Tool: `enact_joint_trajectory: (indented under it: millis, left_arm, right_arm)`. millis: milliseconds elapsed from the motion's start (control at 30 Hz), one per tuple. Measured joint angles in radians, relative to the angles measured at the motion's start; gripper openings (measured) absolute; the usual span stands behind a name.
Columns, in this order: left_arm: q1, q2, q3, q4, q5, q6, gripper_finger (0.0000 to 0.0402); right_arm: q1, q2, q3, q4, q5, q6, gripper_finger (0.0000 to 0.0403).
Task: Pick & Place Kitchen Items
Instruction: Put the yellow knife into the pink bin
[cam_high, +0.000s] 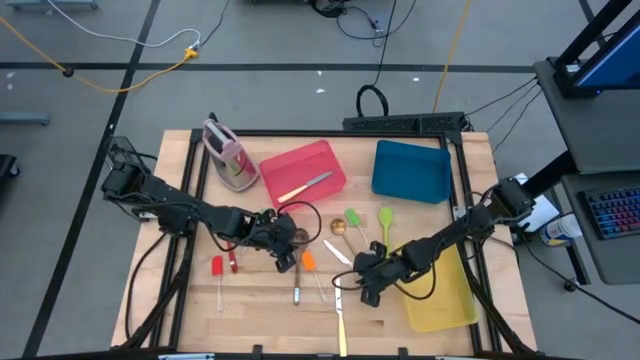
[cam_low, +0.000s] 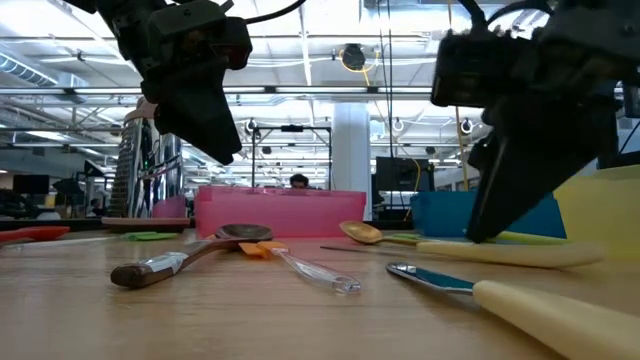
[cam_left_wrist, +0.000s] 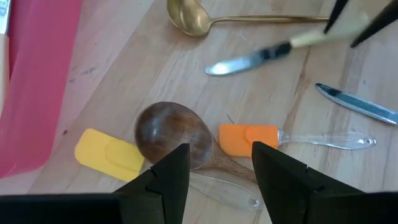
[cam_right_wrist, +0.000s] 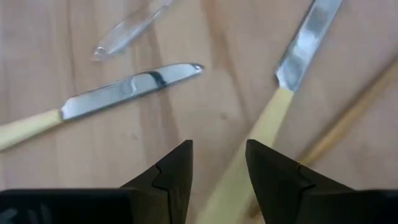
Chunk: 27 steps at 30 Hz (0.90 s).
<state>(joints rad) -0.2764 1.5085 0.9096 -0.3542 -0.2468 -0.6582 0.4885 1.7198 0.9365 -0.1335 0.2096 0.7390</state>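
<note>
My left gripper (cam_left_wrist: 221, 168) hangs open just above the table's middle. Its fingers stand on either side of the handle of a brown wooden spoon (cam_left_wrist: 174, 134), which lies flat between a yellow spatula (cam_left_wrist: 109, 152) and an orange spatula (cam_left_wrist: 249, 138). My right gripper (cam_right_wrist: 217, 168) is open and low over a cream-handled knife (cam_right_wrist: 267, 124), with a finger on each side of the handle. A second cream-handled knife (cam_right_wrist: 118, 90) lies beside it. A gold spoon (cam_left_wrist: 189, 17), a green spatula and a green spoon lie farther back. Another knife (cam_high: 303, 185) rests in the red tray (cam_high: 325, 158). My right gripper comes slanting down from the table's right, its fingers across the knife's cream handle (cam_right_wrist: 239, 165). In the low view a fingertip (cam_low: 482, 232) reaches down to the handle (cam_low: 520, 253), but I cannot tell whether it touches. The knife lies about level on the table.
A blue tray (cam_high: 410, 168) stands at the back right and a yellow tray (cam_high: 445, 300) at the front right, close to my right arm. A pink-grey stand (cam_high: 230, 155) is at the back left. Red-headed utensils (cam_high: 222, 266) lie at the front left.
</note>
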Motion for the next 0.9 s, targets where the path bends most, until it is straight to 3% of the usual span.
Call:
enact_joint_trajectory:
  millis: [133, 500, 900]
  left_arm:
    - [-0.001, 0.0, 0.0, 0.0, 0.0, -0.005, 0.0179]
    - [-0.036, 0.0, 0.0, 0.011, -0.034, -0.044, 0.0179]
    - [-0.089, 0.0, 0.0, 0.015, -0.051, -0.112, 0.0179]
  right_arm:
    - [0.0, -0.015, 0.002, 0.005, 0.103, -0.03, 0.0144]
    - [-0.004, 0.052, 0.004, -0.02, 0.146, -0.026, 0.0144]
    - [-0.008, 0.011, -0.001, -0.015, 0.213, -0.203, 0.0144]
